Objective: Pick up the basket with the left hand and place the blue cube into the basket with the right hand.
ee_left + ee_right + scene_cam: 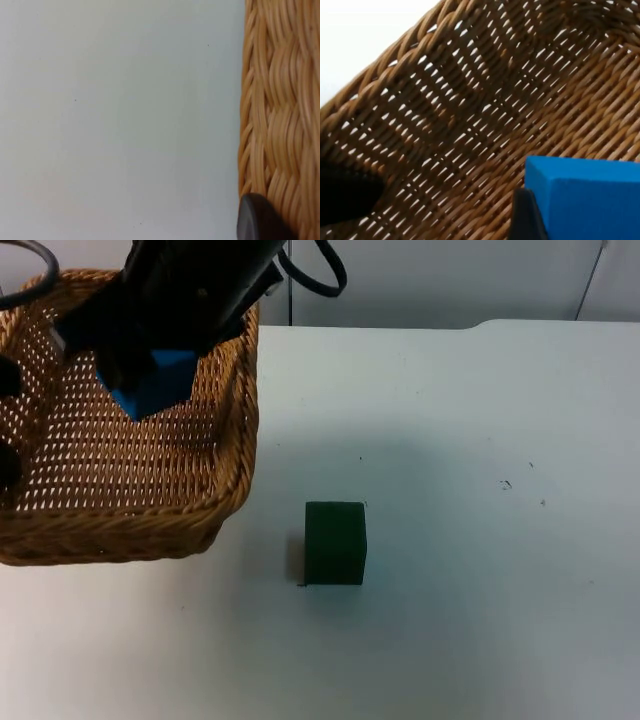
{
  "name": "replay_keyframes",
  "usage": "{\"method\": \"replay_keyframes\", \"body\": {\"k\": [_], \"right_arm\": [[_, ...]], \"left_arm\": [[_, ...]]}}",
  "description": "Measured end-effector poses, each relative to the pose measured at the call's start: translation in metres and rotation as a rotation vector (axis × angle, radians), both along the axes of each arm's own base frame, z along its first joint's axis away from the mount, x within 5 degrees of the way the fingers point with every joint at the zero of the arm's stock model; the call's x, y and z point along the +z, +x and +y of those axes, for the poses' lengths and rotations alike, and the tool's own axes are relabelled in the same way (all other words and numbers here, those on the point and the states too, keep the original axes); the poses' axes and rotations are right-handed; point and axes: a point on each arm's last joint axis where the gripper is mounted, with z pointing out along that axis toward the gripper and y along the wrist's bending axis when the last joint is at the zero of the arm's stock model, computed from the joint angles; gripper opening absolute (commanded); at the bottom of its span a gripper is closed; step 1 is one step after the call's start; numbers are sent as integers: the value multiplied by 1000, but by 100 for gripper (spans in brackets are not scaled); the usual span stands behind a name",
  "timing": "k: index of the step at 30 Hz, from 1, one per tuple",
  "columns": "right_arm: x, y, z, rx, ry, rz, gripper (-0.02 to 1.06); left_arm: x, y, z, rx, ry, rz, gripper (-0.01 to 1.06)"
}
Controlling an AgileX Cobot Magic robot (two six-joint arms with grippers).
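The woven wicker basket [225, 440] is at the table's left, its wall also seen in the left wrist view [280, 100]. My left gripper [6, 420] is at the basket's left rim, shut on it, one fingertip [257, 220] against the weave. The right arm reaches across from the top, and my right gripper [150, 375] is over the basket's inside, shut on the blue cube [160, 385]. In the right wrist view the blue cube [590, 195] hangs above the basket's woven floor [470, 115], a black fingertip [525, 220] against its side.
A dark green cube [335, 542] stands on the white table [480, 540] just right of the basket's front corner. The grey partition wall [450, 280] closes off the far edge.
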Motion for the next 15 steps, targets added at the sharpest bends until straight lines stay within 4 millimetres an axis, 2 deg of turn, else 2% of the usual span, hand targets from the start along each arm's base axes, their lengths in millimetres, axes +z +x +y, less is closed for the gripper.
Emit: {"method": "replay_keyframes", "body": {"k": [10, 14, 15], "right_arm": [[-3, 0, 0, 39, -24, -19, 0], [-7, 1, 1, 39, -31, -12, 0], [-14, 1, 1, 39, -41, -3, 1]], "left_arm": [[0, 0, 0, 0, -2, 1, 0], [0, 0, 0, 3, -5, 1, 0], [0, 0, 0, 3, -7, -1, 0]]}}
